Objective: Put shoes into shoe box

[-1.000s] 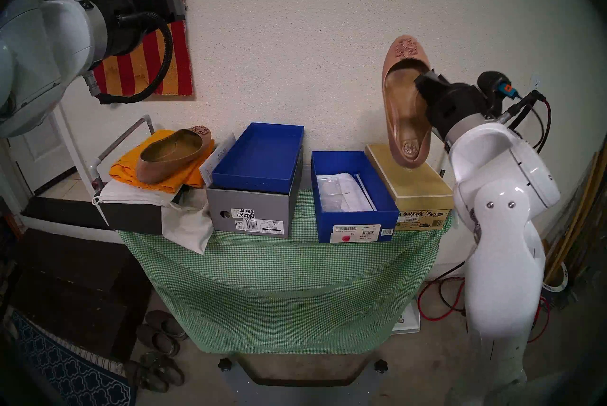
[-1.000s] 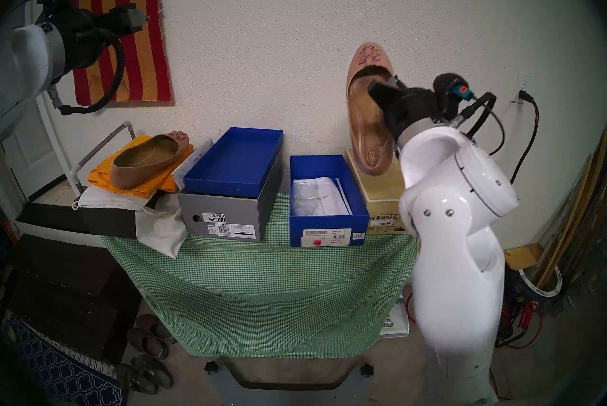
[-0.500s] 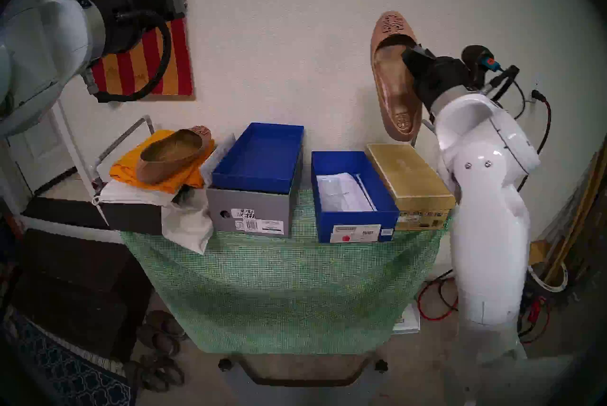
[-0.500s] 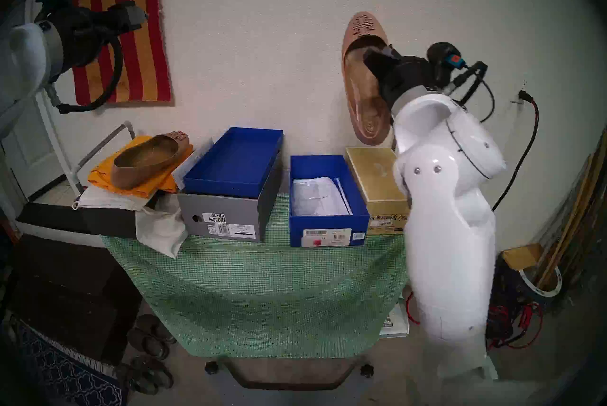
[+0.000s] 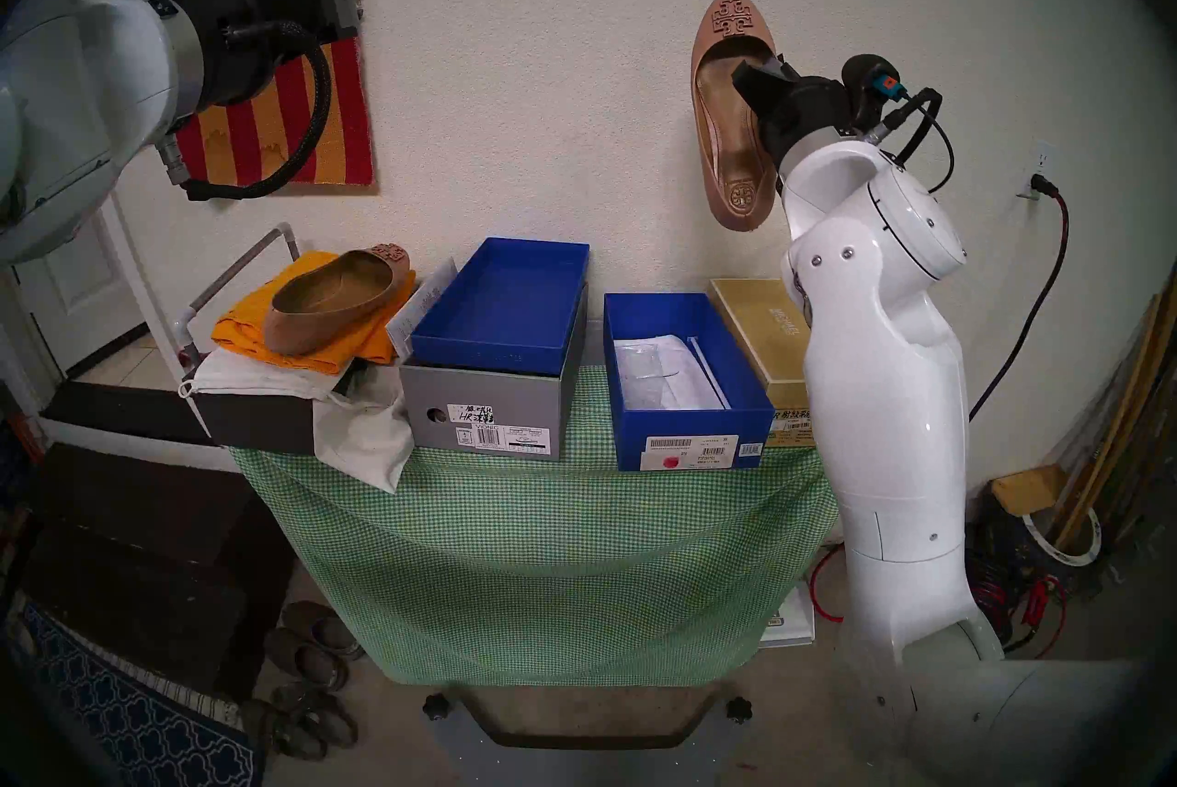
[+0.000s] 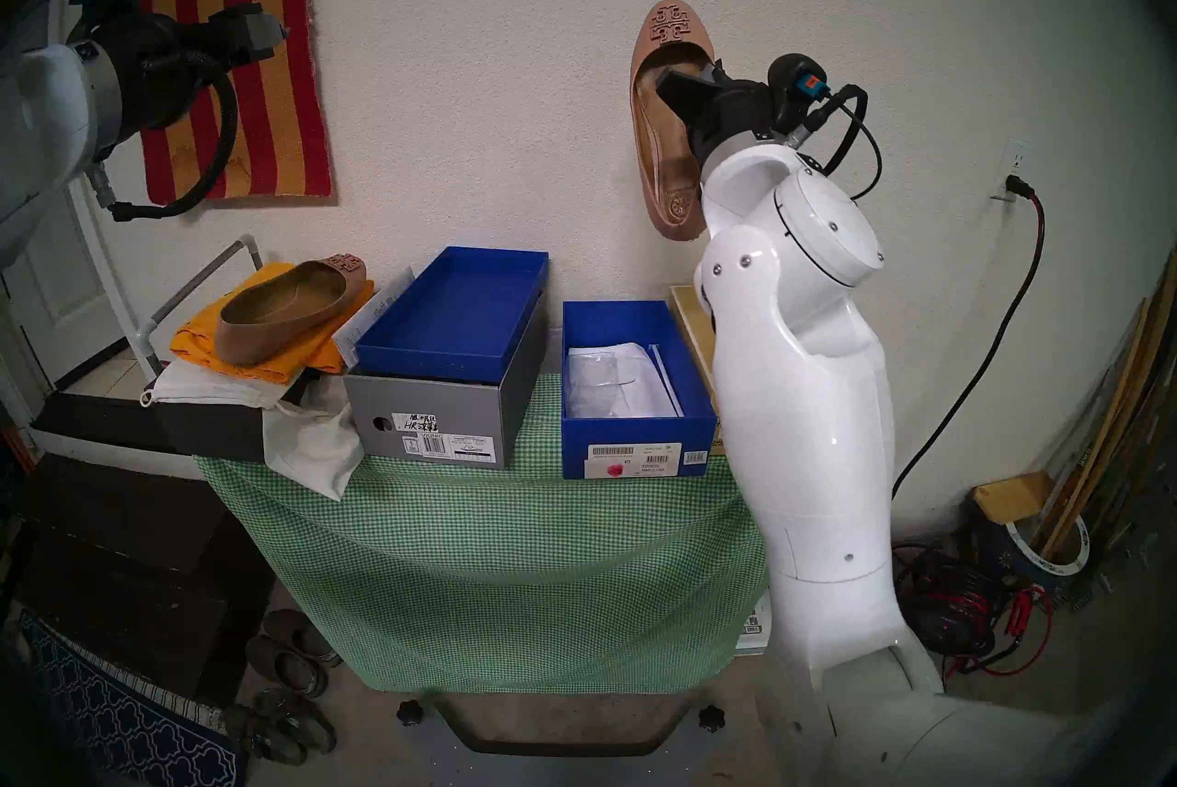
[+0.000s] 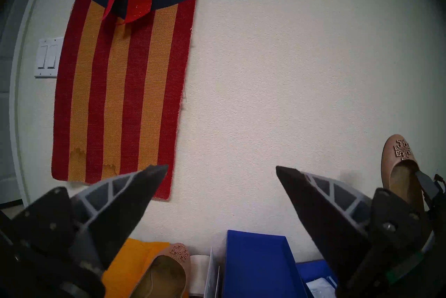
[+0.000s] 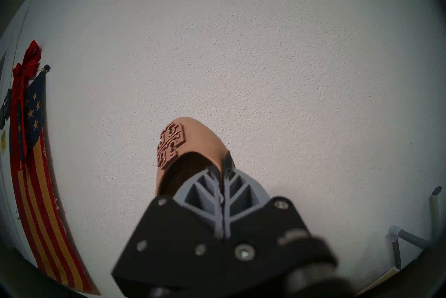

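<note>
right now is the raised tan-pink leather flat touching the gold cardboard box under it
Apart. The head stereo left view shows bare wall between the heel of the raised tan-pink leather flat, hanging from the right gripper, and the gold cardboard box.

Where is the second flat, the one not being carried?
In the head view, the second flat lies at far left on the orange cloth, beside the grey box, below the open left gripper.

Tan-pink shoes (image 5: 732, 110) with brown-gold insoles are seen. A blue shoe box (image 5: 691, 435) is set on green-checked cloth (image 5: 541, 563).
</note>
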`<state>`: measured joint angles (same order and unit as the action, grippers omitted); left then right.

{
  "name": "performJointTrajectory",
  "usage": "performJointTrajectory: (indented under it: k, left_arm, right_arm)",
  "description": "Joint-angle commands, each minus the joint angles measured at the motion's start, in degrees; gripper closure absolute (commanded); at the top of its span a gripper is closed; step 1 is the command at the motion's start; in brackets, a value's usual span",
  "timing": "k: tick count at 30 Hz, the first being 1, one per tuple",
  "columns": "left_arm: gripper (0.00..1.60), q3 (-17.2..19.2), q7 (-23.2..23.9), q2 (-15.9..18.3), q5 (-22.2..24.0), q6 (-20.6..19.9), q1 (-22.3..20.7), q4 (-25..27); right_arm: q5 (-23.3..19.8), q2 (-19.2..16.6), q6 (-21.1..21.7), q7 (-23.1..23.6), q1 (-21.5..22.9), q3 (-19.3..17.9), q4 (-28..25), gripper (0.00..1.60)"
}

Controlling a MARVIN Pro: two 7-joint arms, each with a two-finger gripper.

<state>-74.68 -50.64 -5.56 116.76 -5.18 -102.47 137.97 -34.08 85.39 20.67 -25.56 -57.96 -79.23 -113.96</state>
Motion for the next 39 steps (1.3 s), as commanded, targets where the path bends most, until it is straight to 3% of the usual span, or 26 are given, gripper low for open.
performJointTrajectory:
  k: [1, 6, 8, 15, 18, 25, 29, 39]
  left_arm:
    - [0.0, -1.0, -0.1, -0.2, 0.3, 0.3, -1.6, -0.1]
    - [0.0, -2.6, 0.1, -0.2, 0.4, 0.4, -3.3, 0.0]
    - [0.0, -3.7, 0.2, -0.2, 0.4, 0.4, -4.4, 0.0]
    - [0.0, -4.1, 0.2, -0.2, 0.4, 0.4, -4.7, 0.0]
    - [0.0, -4.3, 0.2, -0.2, 0.4, 0.4, -4.9, 0.0]
    - [0.0, -5.1, 0.3, -0.2, 0.4, 0.5, -5.7, 0.1]
    - [0.0, -5.4, 0.3, -0.2, 0.4, 0.5, -5.9, 0.1]
    - [0.0, -6.2, 0.3, -0.2, 0.5, 0.5, -6.8, 0.1]
  right_arm:
    - [1.3, 1.7, -1.1, -0.6, 6.2, 0.7, 2.7, 1.6]
    - [2.0, 2.2, -0.4, -1.7, 6.2, 0.9, 3.4, 1.6]
    - [4.8, 0.4, 1.6, -3.2, 2.9, 3.1, 3.0, 1.6]
    - [5.6, -2.1, 7.5, -6.3, -3.9, 5.9, -2.1, 1.6]
    - [5.1, -3.2, 9.5, -7.5, -4.9, 7.1, -3.4, 1.6]
    - [3.8, -7.0, 15.2, -12.0, -11.9, 8.4, -8.2, 1.6]
    - [1.7, -7.7, 16.2, -14.1, -12.5, 8.4, -6.3, 1.6]
    - [-2.7, -10.3, 15.7, -17.3, -19.7, 8.6, 0.0, 1.6]
